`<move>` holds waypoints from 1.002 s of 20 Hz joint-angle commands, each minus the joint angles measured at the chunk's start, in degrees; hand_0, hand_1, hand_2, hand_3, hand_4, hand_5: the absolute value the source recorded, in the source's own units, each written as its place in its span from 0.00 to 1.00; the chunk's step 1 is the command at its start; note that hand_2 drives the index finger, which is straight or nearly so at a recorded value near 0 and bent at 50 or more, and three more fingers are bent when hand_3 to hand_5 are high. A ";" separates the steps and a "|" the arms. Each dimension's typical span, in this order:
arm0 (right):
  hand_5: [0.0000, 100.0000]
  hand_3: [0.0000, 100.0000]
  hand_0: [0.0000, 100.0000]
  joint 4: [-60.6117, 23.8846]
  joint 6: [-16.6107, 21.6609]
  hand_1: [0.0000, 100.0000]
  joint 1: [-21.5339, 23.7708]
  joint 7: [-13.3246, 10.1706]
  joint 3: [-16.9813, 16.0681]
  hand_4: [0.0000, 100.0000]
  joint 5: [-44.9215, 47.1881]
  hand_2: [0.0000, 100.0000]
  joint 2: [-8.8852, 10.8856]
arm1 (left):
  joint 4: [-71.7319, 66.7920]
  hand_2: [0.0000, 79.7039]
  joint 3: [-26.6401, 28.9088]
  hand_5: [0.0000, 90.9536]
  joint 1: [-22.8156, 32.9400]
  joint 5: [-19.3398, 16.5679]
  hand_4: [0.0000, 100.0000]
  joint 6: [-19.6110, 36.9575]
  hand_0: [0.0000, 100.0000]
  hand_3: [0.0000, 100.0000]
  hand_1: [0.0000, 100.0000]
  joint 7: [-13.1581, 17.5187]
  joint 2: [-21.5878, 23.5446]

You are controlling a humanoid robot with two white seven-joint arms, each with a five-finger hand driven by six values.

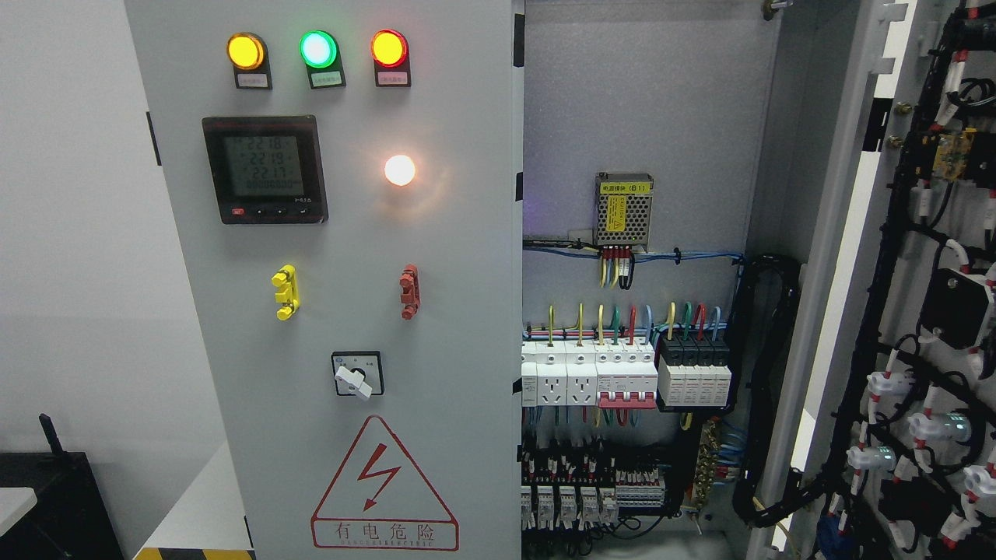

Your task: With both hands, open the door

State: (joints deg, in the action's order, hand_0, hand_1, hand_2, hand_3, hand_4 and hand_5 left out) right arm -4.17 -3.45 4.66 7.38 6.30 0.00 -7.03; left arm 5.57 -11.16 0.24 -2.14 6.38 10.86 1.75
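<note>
Head view shows neither robot hand, so their state cannot be told. The right grey metal cabinet door (895, 272) stands swung wide beside the exposed breaker row (622, 373); the left grey panel door (342, 311) looks closed, probably next, needing a reach to its edge.

Left door (342, 311): shut before me, meter (264, 169) above rotary switch (357, 375)
Right door (926, 311): swung open at right
Breakers (622, 373): inside cabinet, between the doors
</note>
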 commanded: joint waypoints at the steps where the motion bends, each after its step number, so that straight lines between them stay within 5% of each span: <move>1: 0.00 0.00 0.38 -0.05 0.03 0.00 0.00 0.00 0.02 0.00 0.62 0.00 0.00 | -9.53 0.00 8.07 0.00 1.78 -4.19 0.00 0.12 0.00 0.00 0.00 -0.66 -4.30; 12: 0.00 0.00 0.38 -9.44 0.11 0.00 0.35 0.00 -0.67 0.00 0.70 0.00 1.40 | -9.09 0.00 16.25 0.00 1.87 -4.54 0.00 0.47 0.00 0.00 0.00 -2.25 -4.21; 14: 0.00 0.00 0.38 -14.95 0.29 0.00 2.19 0.00 -2.77 0.00 0.88 0.00 3.07 | -8.91 0.00 16.43 0.00 1.87 -4.54 0.00 0.47 0.00 0.00 0.00 -2.25 -4.21; 17: 0.00 0.00 0.38 -25.15 0.29 0.00 7.02 -0.08 -10.76 0.00 0.97 0.00 4.57 | -8.65 0.00 16.95 0.00 1.78 -4.45 0.00 0.56 0.00 0.00 0.00 -2.33 -4.21; 20: 0.00 0.00 0.38 -33.15 0.29 0.00 10.62 -0.08 -11.67 0.00 0.97 0.00 4.83 | -8.38 0.00 19.50 0.00 1.78 -4.36 0.00 0.56 0.00 0.00 0.00 -2.34 -4.21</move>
State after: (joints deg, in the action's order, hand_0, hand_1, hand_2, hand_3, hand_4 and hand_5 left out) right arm -17.42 -3.24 9.75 7.43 1.99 0.00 -4.84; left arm -1.87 1.88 2.00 -6.48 6.93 8.57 -1.78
